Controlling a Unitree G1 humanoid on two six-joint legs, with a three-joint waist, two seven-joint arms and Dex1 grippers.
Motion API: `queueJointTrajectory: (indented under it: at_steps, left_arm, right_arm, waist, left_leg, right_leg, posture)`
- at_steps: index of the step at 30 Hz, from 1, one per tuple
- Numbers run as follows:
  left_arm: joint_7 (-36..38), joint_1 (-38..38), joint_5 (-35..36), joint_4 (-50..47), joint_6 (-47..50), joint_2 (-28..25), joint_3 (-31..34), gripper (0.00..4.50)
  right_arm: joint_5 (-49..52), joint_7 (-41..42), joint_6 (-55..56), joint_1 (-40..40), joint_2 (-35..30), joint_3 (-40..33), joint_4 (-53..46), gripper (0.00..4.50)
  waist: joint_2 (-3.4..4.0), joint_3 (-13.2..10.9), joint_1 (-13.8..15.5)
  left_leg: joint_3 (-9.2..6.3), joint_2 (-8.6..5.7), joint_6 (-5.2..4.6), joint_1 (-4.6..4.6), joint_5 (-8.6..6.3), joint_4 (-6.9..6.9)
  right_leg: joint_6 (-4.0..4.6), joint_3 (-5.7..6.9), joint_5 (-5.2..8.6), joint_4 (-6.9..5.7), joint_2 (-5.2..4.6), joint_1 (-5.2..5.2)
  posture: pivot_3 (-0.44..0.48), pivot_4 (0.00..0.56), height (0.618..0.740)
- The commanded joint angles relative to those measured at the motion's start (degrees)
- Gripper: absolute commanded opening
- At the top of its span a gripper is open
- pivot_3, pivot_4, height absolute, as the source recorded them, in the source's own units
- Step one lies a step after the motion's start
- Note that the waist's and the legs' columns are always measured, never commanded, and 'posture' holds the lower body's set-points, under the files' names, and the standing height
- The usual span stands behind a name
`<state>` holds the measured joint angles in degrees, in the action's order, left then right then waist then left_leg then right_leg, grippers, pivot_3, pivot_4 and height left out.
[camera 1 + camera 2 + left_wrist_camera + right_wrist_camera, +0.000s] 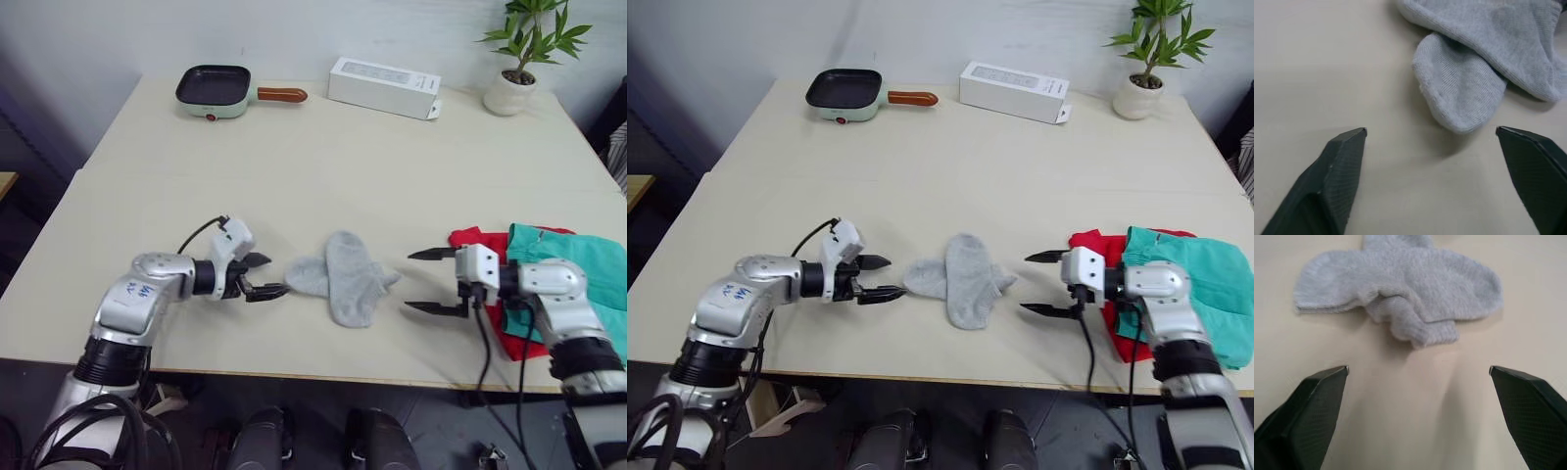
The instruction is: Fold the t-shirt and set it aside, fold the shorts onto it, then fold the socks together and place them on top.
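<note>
The light grey socks lie crossed in a loose pile near the table's front edge, between my two grippers. My left gripper is open just left of the pile, its fingertips close to one sock's toe end without touching it. My right gripper is open a short way right of the socks, nothing between its fingers. The red t-shirt lies folded at the front right with the teal shorts folded on top of it, partly hidden by my right arm.
A small green frying pan with a brown handle and a white box stand at the table's far edge. A potted plant is at the far right corner. The front table edge runs just below the socks.
</note>
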<state>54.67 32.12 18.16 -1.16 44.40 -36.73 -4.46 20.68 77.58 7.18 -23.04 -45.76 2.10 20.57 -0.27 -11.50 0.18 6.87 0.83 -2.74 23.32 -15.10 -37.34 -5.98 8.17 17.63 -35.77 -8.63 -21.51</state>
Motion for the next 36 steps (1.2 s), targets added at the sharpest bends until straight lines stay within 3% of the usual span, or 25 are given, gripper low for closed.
queueJointTrajectory:
  at_steps: [1,5,9,15,19,21,25,33,36]
  left_arm:
    - [2.63,6.04,0.19,6.45,-4.44,0.78,0.0,4.46]
    - [2.94,13.96,-1.99,18.29,-9.73,6.76,-2.6,4.46]
    - [2.51,20.74,-4.94,30.84,-16.27,13.5,-4.66,4.46]
    - [-2.44,29.43,-11.03,51.95,-27.85,21.18,-5.61,4.46]
    - [-1.38,32.79,-13.55,60.66,-31.72,24.11,-5.61,4.46]
    - [-0.73,33.53,-14.49,63.2,-33.24,25.43,-5.62,4.5]
    - [-1.96,34.25,-16.1,66.52,-36.03,27.46,-5.03,3.59]
    - [-3.6,34.6,-15.7,67.86,-39.0,28.97,-1.45,1.15]
    - [-1.87,34.27,-14.21,66.21,-38.04,28.15,0.3,0.17]
  right_arm:
    - [11.68,-5.03,-27.99,6.68,-4.79,-2.94,-17.98,4.5]
    - [20.7,-15.65,-49.46,13.56,-5.93,-4.14,-34.27,4.5]
    - [26.43,-27.25,-61.48,15.29,-0.85,-5.01,-41.34,4.5]
    - [24.57,-41.83,-68.48,15.05,8.13,-1.48,-47.18,4.5]
    - [23.27,-47.33,-71.93,14.85,11.97,2.12,-49.44,4.5]
    - [21.74,-49.46,-72.05,14.47,13.47,3.56,-49.27,4.12]
    - [20.43,-51.03,-71.8,14.06,15.07,4.24,-49.03,2.91]
    - [19.75,-50.01,-70.94,14.03,14.47,2.71,-48.68,0.17]
    - [20.74,-47.62,-70.31,12.76,13.48,1.25,-48.14,0.0]
  waist:
    - [0.0,0.0,0.11]
    - [-0.01,0.0,0.36]
    - [-0.07,-0.03,0.88]
    - [-0.38,0.01,1.25]
    - [-0.5,0.07,0.79]
    - [-0.54,0.09,0.59]
    - [-0.6,0.13,0.44]
    - [-0.6,0.13,0.17]
    - [-0.6,0.12,-0.07]
  left_leg:
    - [-0.03,0.01,0.01,-0.01,-0.01,-0.02]
    - [-0.04,0.04,-0.02,-0.01,-0.05,0.0]
    - [0.03,0.06,-0.01,0.03,-0.1,0.03]
    - [0.06,0.05,-0.06,0.21,-0.13,-0.04]
    - [0.1,0.06,-0.13,0.22,-0.16,-0.04]
    - [0.09,0.11,-0.12,0.19,-0.16,0.0]
    - [0.06,0.12,-0.12,0.17,-0.16,0.0]
    - [0.04,0.09,-0.14,0.23,-0.18,0.04]
    - [0.04,0.07,-0.16,0.25,-0.19,0.03]
  right_leg:
    - [0.01,0.0,0.0,0.0,-0.03,0.0]
    - [0.04,0.04,-0.02,0.09,-0.05,0.01]
    - [0.05,0.11,-0.04,0.17,-0.03,-0.03]
    - [0.04,0.24,-0.05,0.19,0.02,-0.16]
    - [0.02,0.34,-0.06,0.21,0.02,-0.17]
    - [0.02,0.43,-0.06,0.2,0.05,-0.17]
    - [0.02,0.54,-0.05,0.17,0.05,-0.17]
    - [0.02,0.75,-0.05,0.21,0.05,-0.17]
    - [0.02,0.78,-0.06,0.22,0.04,-0.17]
  posture:
    - [0.0,0.15,0.74]
    - [0.0,0.15,0.74]
    - [0.0,0.15,0.74]
    - [0.0,0.15,0.74]
    - [0.0,0.15,0.74]
    - [0.0,0.15,0.74]
    - [0.0,0.15,0.74]
    - [0.0,0.15,0.74]
    - [0.0,0.15,0.74]
